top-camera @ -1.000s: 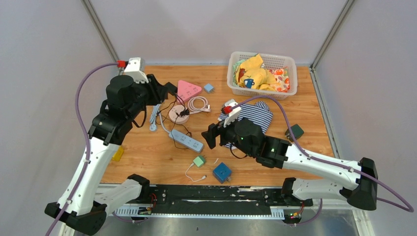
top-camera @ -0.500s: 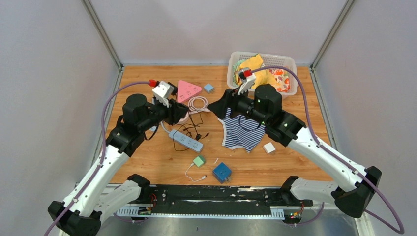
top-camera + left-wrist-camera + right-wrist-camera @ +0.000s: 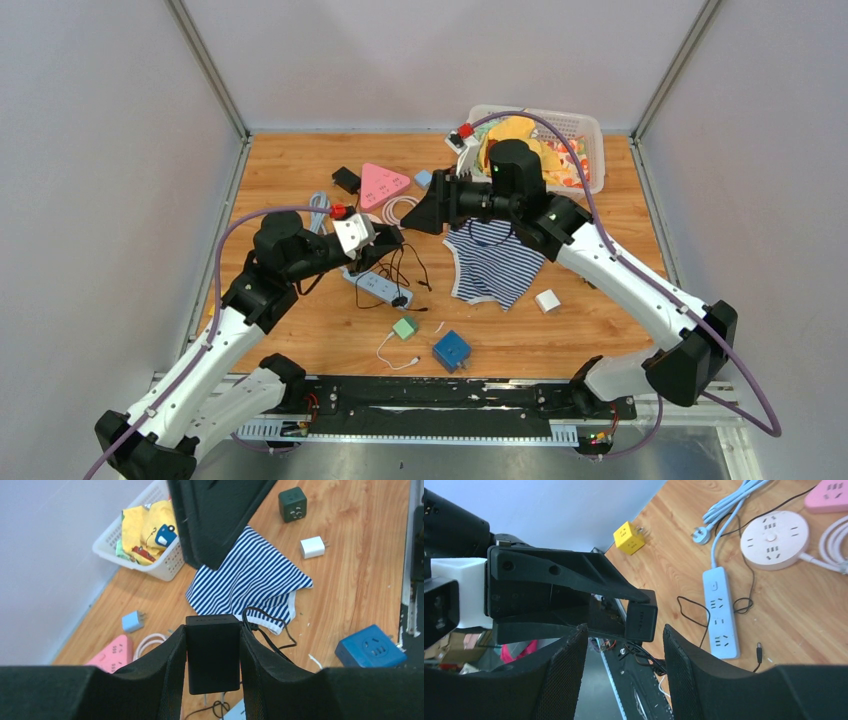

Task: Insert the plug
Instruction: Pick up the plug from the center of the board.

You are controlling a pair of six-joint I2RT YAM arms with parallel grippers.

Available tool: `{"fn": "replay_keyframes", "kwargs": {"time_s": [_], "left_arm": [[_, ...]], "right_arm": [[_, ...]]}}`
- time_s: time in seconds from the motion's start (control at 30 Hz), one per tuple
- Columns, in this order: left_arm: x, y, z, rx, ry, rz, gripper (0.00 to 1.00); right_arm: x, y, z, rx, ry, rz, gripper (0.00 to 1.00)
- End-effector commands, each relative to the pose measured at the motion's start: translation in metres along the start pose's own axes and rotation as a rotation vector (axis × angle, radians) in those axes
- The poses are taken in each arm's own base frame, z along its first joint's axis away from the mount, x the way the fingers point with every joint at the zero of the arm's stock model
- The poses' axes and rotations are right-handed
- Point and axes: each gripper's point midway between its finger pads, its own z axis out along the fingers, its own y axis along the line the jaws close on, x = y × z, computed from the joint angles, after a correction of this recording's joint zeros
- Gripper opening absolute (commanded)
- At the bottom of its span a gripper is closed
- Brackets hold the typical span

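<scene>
A black plug [image 3: 213,652] with a thin black cable [image 3: 265,635] is clamped between the fingers of my left gripper [image 3: 213,630], which is shut on it above the table. In the top view the left gripper [image 3: 385,240] hangs just over the white power strip [image 3: 378,287]. My right gripper [image 3: 408,226] points at it from the back right, nearly tip to tip. In the right wrist view the plug [image 3: 641,622] sits between the tips of my right gripper [image 3: 624,670], which is open with gaps on both sides. The power strip [image 3: 721,612] lies flat beyond it.
A pink triangular strip [image 3: 383,183], a round pink socket [image 3: 774,540] and a coiled white cable [image 3: 402,208] lie behind the strip. A striped cloth [image 3: 495,262], white charger [image 3: 547,300], blue cube [image 3: 452,350] and green cube [image 3: 404,327] are nearby. A basket [image 3: 590,135] stands back right.
My left arm has carried the plug from the back left toward the table's middle. My right arm has shifted a little toward the back, facing it, and its jaws have narrowed.
</scene>
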Motion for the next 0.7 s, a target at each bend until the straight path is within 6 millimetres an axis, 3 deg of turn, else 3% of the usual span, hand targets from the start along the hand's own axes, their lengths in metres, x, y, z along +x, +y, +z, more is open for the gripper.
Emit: {"fn": "replay_keyframes", "kwargs": {"time_s": [0.0, 0.43, 0.67], "left_arm": [[-0.024, -0.006, -0.001, 0.051, -0.108, 0.182, 0.07], [-0.017, -0.005, 0.004, 0.056, -0.086, 0.157, 0.07], [-0.011, -0.002, 0.003, 0.028, -0.068, 0.134, 0.08]], "right_arm": [[0.006, 0.007, 0.001, -0.063, 0.058, 0.035, 0.58], [0.034, -0.007, 0.030, -0.060, 0.130, 0.091, 0.54], [0.041, -0.019, 0.043, -0.029, 0.147, 0.127, 0.37]]}}
